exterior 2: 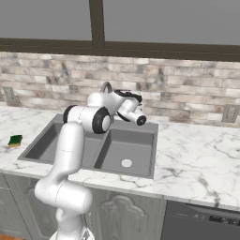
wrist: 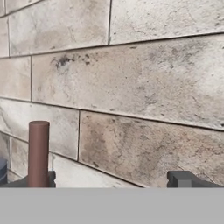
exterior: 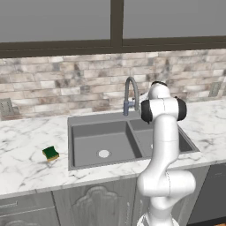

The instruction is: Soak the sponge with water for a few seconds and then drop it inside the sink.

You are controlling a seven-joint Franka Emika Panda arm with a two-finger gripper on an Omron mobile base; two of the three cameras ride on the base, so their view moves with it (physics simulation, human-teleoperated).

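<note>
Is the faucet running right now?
Off, it seems: no stream falls from the faucet into the sink; the sponge lies on the counter.

Right basin of sink (exterior: 88,126) partly hidden behind arm, faucet (exterior 2: 107,86) visible, jaws unreadable

Sponge (exterior: 50,153), green over yellow, flat on the table near the left edge of the empty double-basin sink (exterior: 88,121).

The marble counter (exterior: 26,163) carries the sponge (exterior: 50,153) left of the sink (exterior: 88,121).
</note>
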